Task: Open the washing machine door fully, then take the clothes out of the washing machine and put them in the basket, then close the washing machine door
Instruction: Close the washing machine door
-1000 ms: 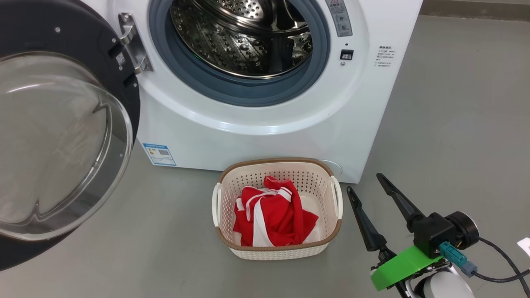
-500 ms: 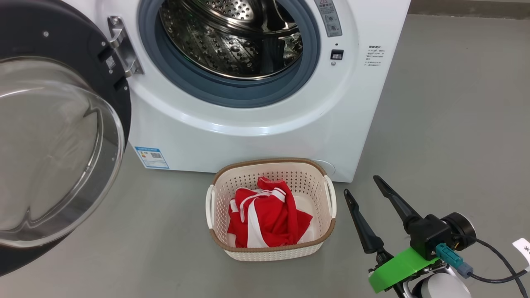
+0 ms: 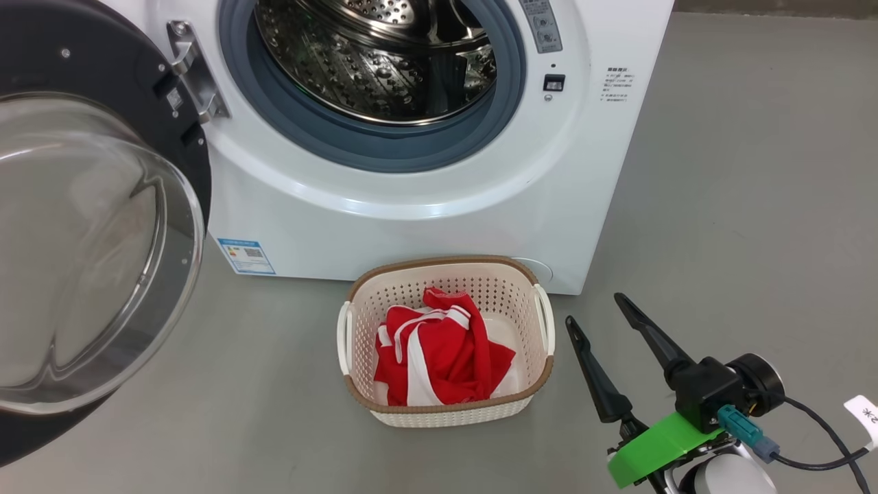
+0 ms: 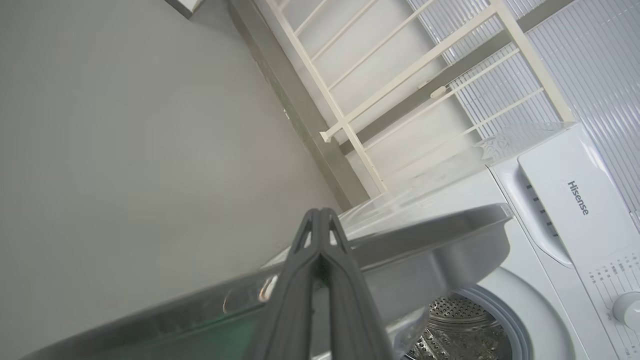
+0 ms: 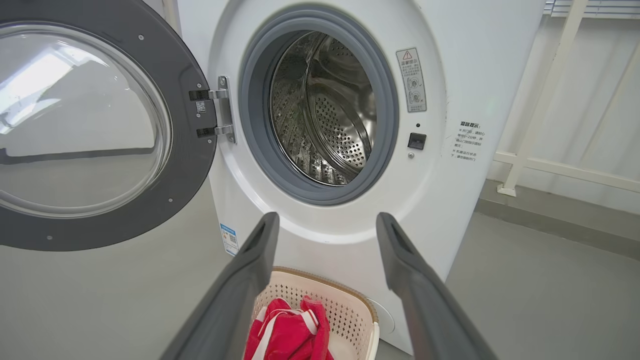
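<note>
You have the washing machine (image 3: 425,219) square in front of you, its door (image 3: 41,62) swung wide to your left on the hinge (image 3: 195,75), with the glass bowl bulging your way; the drum (image 3: 370,62) shows its perforated steel through the grey seal. The clothes (image 3: 439,353), red with white stripes, lie bunched in the basket (image 3: 442,263); the basket sits on the grey floor (image 3: 741,206) just in front of the machine, below the opening. Your right claw (image 3: 592,307) hangs low to the right of the basket, near it but apart; its two dark fingers are spread wide with nothing between them, and in the right wrist view they frame the machine's lower front and the basket. Your left claw (image 4: 320,215) has its fingers pressed together tip to tip, gripping nothing you can see; in the left wrist view it points at the edge of the open door, with the machine's top and a white rail (image 4: 345,122) beyond; you cannot tell whether the tips touch the door.
</note>
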Robot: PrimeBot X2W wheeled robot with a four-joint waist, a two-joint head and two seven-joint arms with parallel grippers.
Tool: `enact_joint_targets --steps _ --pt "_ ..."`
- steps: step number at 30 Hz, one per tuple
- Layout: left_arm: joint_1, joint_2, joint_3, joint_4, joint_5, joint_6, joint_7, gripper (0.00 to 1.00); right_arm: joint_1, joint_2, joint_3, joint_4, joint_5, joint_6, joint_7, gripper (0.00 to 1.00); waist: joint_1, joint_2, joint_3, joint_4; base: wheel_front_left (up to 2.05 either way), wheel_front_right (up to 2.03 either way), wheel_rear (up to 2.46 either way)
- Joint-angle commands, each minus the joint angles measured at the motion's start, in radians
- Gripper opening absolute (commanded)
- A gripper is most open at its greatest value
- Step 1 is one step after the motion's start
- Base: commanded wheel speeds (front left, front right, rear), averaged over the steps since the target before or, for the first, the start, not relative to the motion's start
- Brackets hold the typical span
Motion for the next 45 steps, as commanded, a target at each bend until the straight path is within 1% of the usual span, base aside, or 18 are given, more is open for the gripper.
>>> enact_joint_targets --steps 1,8,15,26,38,45 --pt "0.049 0.027 -0.013 -0.016 -0.012 -0.006 0.034 0.00 -0.026 0.002 0.029 -0.021 0.000 0.006 -0.006 1.00 0.0000 0.0000 0.001 0.000 0.00 0.00 0.00" --pt "0.095 0.026 -0.014 -0.073 -0.083 -0.007 0.114 0.00 -0.028 0.002 0.029 -0.020 -0.001 0.006 -0.006 1.00 0.0000 0.0000 0.005 0.004 0.00 0.00 0.00" --pt "0.138 0.008 -0.023 -0.142 -0.173 -0.007 0.177 0.00 -0.032 0.002 0.028 -0.020 0.001 0.006 -0.006 1.00 0.0000 0.0000 0.011 0.015 0.00 0.00 0.00" --pt "0.202 -0.031 -0.050 -0.249 -0.300 -0.007 0.215 0.00 -0.033 0.002 0.028 -0.013 0.013 0.006 -0.006 1.00 0.0000 0.0000 0.011 0.032 0.00 0.00 0.00" --pt "0.284 -0.067 -0.116 -0.394 -0.401 -0.007 0.237 0.00 -0.026 0.002 0.024 -0.013 0.026 0.006 -0.006 1.00 0.0000 0.0000 0.001 0.042 0.00 0.00 0.00" --pt "0.333 -0.091 -0.151 -0.469 -0.434 -0.007 0.239 0.00 -0.024 0.002 0.025 -0.014 0.034 0.006 -0.006 1.00 0.0000 0.0000 -0.001 0.045 0.00 0.00 0.00"
